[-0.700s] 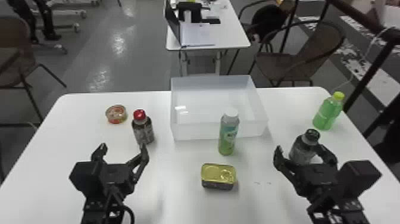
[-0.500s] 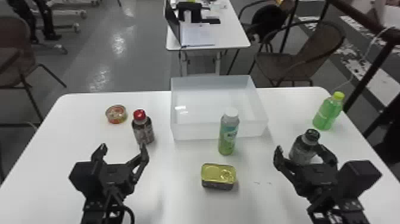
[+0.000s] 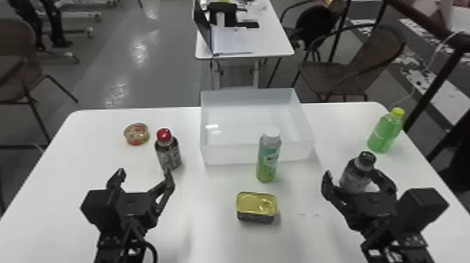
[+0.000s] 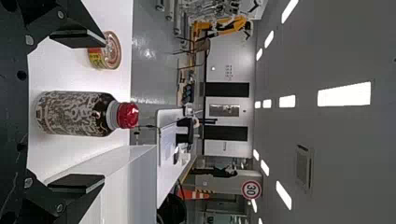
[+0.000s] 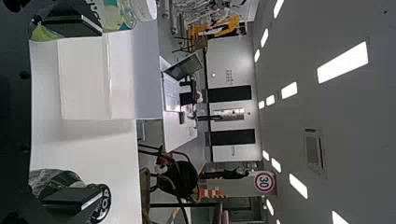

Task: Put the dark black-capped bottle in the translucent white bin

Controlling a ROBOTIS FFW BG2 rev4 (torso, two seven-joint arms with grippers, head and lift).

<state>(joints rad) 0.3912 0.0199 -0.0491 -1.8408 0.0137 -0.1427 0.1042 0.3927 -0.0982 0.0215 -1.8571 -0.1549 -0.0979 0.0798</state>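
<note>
Head view finds the dark black-capped bottle (image 3: 356, 176) upright and ungrasped on the table (image 3: 209, 230), right gripper (image 3: 350, 173) and left gripper (image 3: 144, 170) both with fingers apart; approach appears in hand, next requiring right-side alignment and closure before transfer to the translucent white bin (image 3: 229, 154).

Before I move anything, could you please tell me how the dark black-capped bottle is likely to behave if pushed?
The dark black-capped bottle stands upright and looks taller than it is wide, so a push near its cap would probably tip it. Its rounded body suggests it might roll on the flat white table once down.
</note>
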